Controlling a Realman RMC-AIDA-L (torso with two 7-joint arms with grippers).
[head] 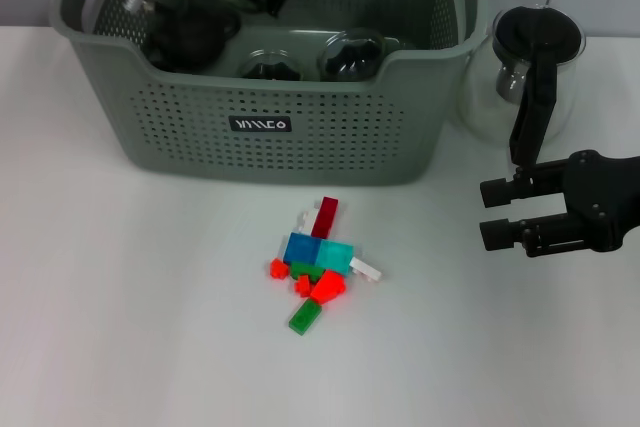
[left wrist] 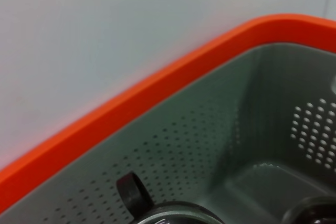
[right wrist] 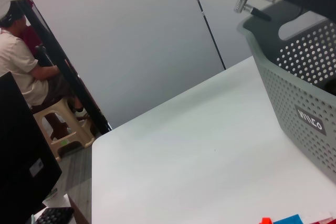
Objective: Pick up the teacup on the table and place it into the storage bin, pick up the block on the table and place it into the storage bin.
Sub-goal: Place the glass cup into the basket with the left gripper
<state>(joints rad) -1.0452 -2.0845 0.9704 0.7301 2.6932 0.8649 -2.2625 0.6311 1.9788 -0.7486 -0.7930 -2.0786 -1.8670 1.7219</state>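
Head view showed the right gripper (head: 487, 213) well above the white table (head: 120, 327), fingers parted and empty, pointing toward the pile of small blocks (head: 320, 267) well to its left. The glass pot (head: 530, 72) stood just behind its arm. The left gripper (head: 190, 32) was down inside the storage bin (head: 260, 137), among dark glass teacups (head: 350, 52); I cannot tell whether it was open. The blocks lay loose in a heap just before the bin's front wall. A sideways approach would likely scatter them or pinch several at once, and swinging back could knock the pot.
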